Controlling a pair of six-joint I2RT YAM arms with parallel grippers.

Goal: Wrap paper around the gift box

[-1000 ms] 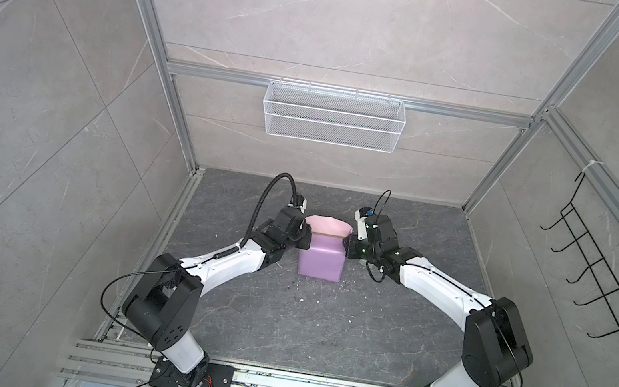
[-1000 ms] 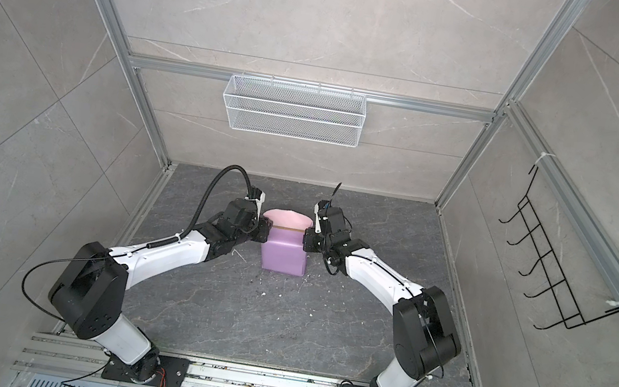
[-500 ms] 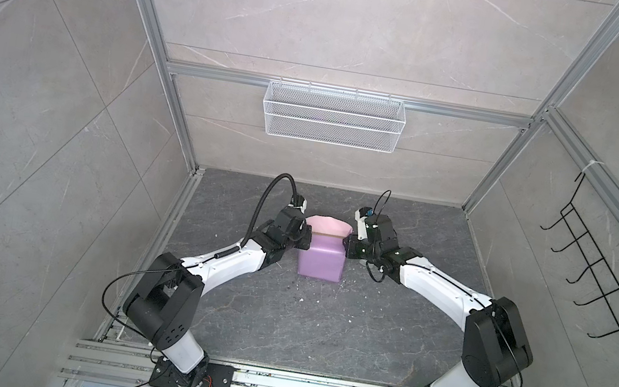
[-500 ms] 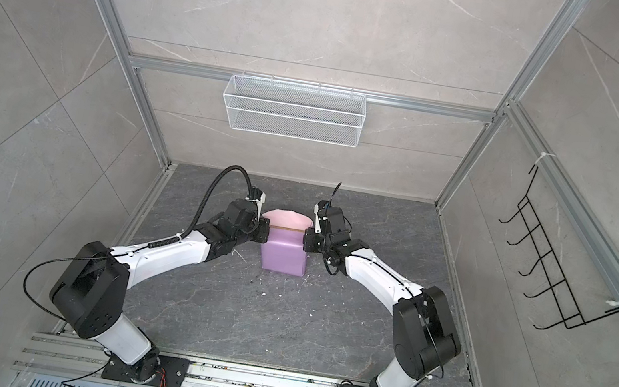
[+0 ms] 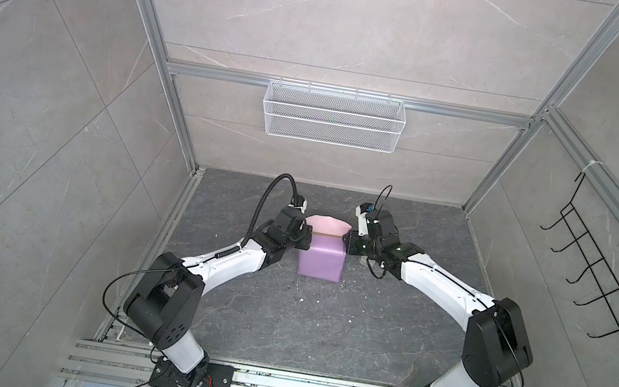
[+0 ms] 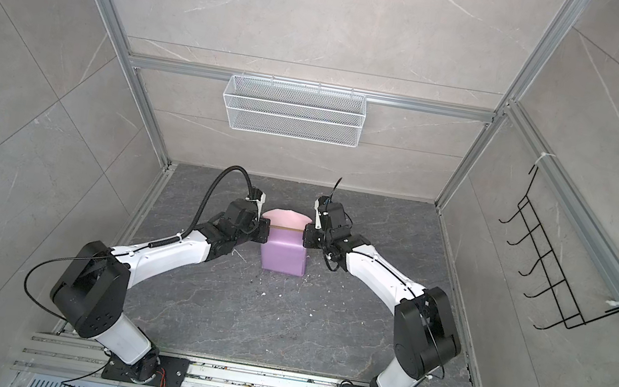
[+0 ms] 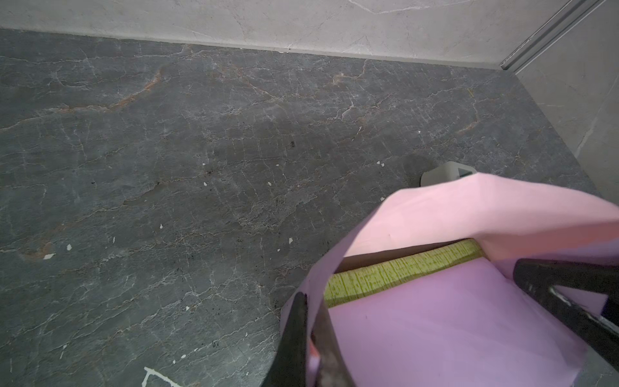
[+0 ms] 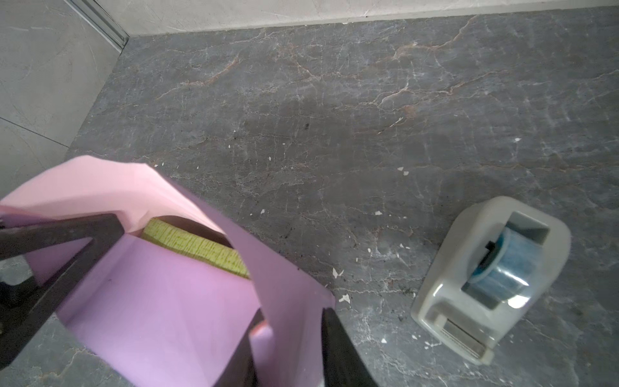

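The gift box (image 7: 402, 268) shows only as an olive-green strip (image 8: 201, 251) at the far end of the bundle. The paper (image 5: 320, 263) covers the rest of it, lilac face out (image 6: 283, 255), with a pale pink flap standing up behind. My left gripper (image 7: 310, 298) is shut on the paper's raised left flap (image 7: 452, 318). It sits at the bundle's left far corner in both top views (image 5: 304, 240). My right gripper (image 8: 293, 313) is at the right far corner (image 5: 347, 247). Its jaws stand apart with the paper's right flap (image 8: 288, 268) between them.
A grey-white tape dispenser (image 8: 492, 281) with a blue roll stands on the dark stone floor just right of the bundle, and peeks past the pink flap (image 7: 445, 172). A white wire basket (image 5: 331, 122) hangs on the back wall. A black hook rack (image 5: 600, 283) hangs on the right wall.
My left gripper's jaws have closed onto the paper's left flap. Both arms and the bundle have hardly moved.
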